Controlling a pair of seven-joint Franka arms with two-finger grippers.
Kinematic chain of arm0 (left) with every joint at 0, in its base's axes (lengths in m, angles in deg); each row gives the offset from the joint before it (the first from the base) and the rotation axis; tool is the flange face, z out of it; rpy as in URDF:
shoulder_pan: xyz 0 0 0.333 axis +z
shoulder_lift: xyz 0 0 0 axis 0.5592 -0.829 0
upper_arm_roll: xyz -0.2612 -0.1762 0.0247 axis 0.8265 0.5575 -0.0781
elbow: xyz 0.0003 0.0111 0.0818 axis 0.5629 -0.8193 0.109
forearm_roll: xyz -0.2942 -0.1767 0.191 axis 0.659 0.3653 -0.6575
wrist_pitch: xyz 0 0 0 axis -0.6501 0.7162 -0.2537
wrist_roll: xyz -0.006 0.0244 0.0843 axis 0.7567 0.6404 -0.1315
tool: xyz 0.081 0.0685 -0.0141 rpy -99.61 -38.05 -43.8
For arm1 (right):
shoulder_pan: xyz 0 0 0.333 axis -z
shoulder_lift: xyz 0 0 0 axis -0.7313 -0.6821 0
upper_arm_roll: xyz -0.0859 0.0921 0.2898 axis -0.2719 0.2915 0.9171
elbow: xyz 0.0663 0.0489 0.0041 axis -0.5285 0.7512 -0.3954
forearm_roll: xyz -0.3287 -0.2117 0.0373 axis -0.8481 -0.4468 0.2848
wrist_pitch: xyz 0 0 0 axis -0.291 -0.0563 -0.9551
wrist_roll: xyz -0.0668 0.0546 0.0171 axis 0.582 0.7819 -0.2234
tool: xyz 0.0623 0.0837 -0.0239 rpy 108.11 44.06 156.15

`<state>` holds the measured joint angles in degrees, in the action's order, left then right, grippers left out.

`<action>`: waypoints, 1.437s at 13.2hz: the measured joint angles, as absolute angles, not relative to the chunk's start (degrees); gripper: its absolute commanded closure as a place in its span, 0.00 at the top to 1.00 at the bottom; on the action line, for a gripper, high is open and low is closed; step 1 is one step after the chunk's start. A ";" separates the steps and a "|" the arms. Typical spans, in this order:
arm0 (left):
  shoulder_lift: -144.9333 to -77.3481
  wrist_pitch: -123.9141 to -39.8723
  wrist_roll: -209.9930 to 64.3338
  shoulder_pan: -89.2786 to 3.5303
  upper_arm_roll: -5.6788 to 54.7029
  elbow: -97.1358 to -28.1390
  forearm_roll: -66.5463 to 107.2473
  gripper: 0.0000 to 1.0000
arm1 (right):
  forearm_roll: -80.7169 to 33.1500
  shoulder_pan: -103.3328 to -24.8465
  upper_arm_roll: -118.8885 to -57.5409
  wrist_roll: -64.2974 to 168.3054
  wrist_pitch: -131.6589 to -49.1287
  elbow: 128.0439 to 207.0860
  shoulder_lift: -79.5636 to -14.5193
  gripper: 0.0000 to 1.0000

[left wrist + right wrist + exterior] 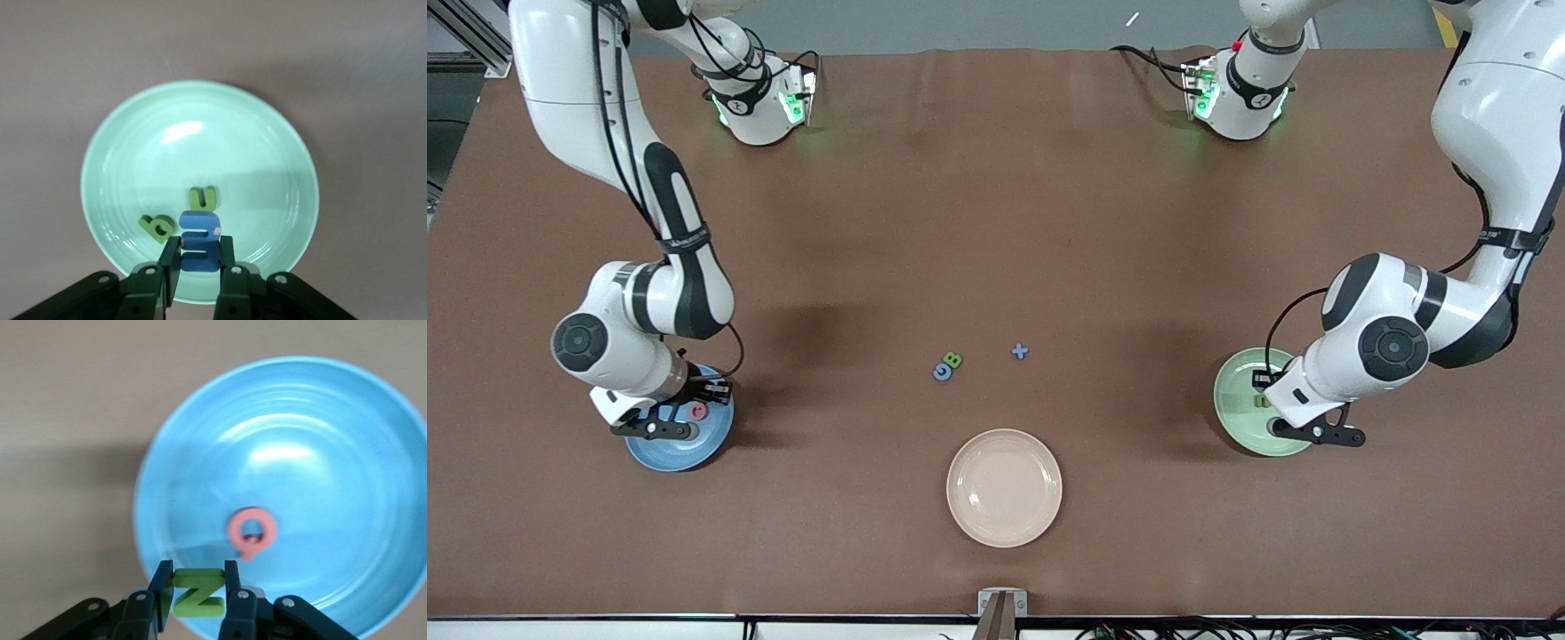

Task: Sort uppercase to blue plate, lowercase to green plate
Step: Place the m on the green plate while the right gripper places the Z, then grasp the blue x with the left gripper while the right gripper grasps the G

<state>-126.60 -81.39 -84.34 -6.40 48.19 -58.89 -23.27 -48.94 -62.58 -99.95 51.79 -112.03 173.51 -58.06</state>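
Left gripper (199, 259) over the green plate (120, 147) at the left arm's end of the table, clamped on the blue m (199, 241), above two green letters (180, 213) already in the plate. Right gripper (197, 595) over the blue plate (347, 420) at the right arm's end, pinching the green N (197, 592) beside a pink ring letter (251, 529). Mid-table: blue C (943, 372) touching green B (953, 359), blue cross (1020, 351) near. Cream plate (1004, 524) toward the front edge. Likely light, soft foam; best pinched across flat sides.
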 measured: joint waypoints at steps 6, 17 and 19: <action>-128.16 -83.04 -84.34 -6.32 47.36 -63.60 -23.29 1.00 | -48.88 -61.15 -99.86 49.82 -112.05 172.89 -58.08 0.80; -122.36 -79.03 -89.69 -8.70 57.12 -57.81 -25.29 0.91 | -45.47 -79.68 -97.45 89.97 -99.93 165.98 -57.89 0.82; -122.48 -79.03 -96.72 -12.57 57.10 -57.29 -25.19 0.88 | -40.25 -83.53 -97.31 94.33 -100.67 165.97 -57.94 0.82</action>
